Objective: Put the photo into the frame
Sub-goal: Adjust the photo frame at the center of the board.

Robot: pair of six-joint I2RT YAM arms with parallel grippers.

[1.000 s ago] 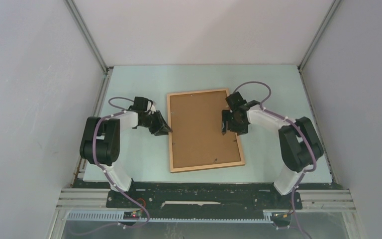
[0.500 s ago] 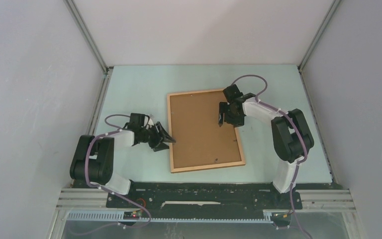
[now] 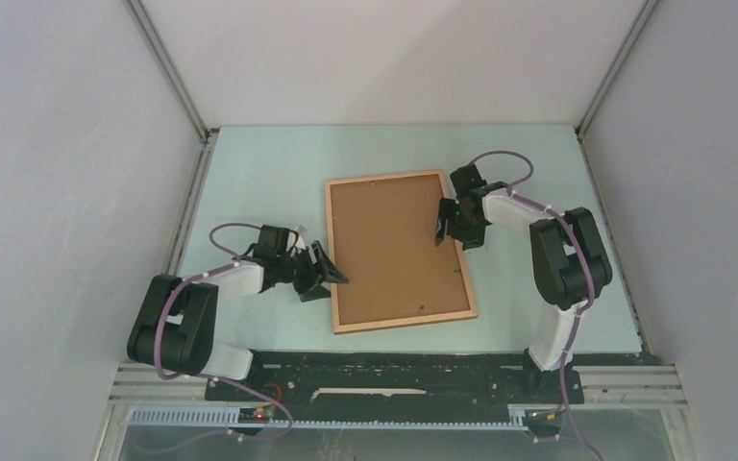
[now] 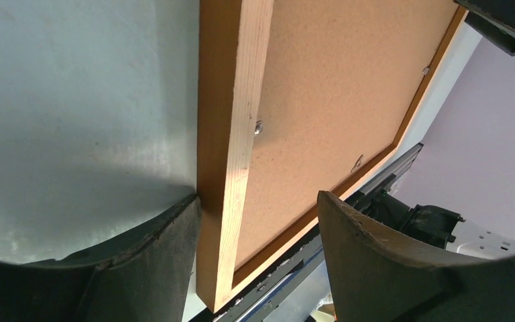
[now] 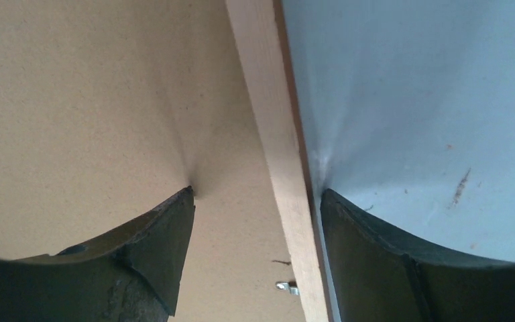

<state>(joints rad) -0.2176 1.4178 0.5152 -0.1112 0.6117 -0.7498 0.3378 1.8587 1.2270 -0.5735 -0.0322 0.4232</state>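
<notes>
There, brown backing (image 3: 394, 245) inside the frame (image 3: 403, 322)

I have the frame (image 3: 399, 252) lying back-up on the desk (image 3: 269, 163). My left tool (image 3: 334, 279) straddles the frame's left rail toward its near corner. My right tool (image 3: 454, 235) straddles its right rail toward the far corner.

Top external: high at 6 o'clock, looking down, distant. Wrist views: close, low, at frame (image 3: 399, 252) edges, 8 and 2 o'clock. Shared: frame.
</notes>
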